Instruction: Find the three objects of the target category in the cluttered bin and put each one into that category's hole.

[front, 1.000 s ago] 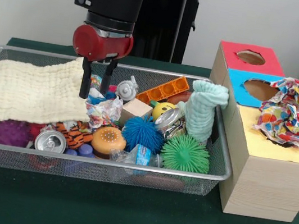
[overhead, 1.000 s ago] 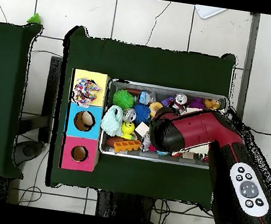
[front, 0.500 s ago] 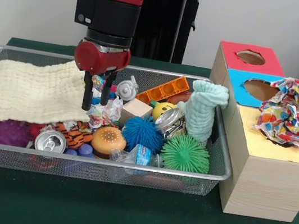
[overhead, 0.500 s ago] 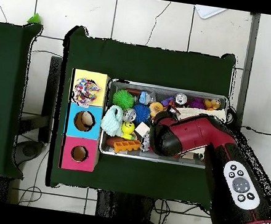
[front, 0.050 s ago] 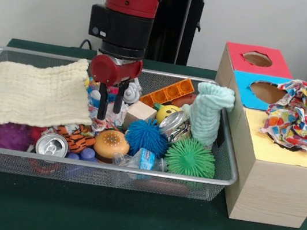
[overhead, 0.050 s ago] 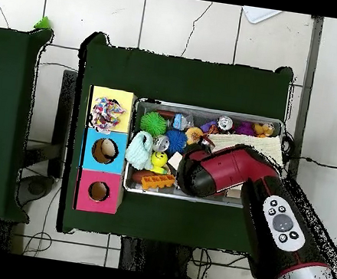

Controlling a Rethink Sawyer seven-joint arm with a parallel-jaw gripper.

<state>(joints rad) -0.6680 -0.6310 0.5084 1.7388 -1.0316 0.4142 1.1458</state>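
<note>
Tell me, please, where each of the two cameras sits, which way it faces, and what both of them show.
Front view: across the table, higher than the wire bin, facing the robot; the red and black arm descends from above, its gripper open over crumpled paper beside the cream cloth.
Overhead view: above the table, looking straight down; the arm enters from bottom right and hides the gripper.
Shared: the bin, the green spiky ball and the box of holes with colourful fabric over its yellow hole.
</note>
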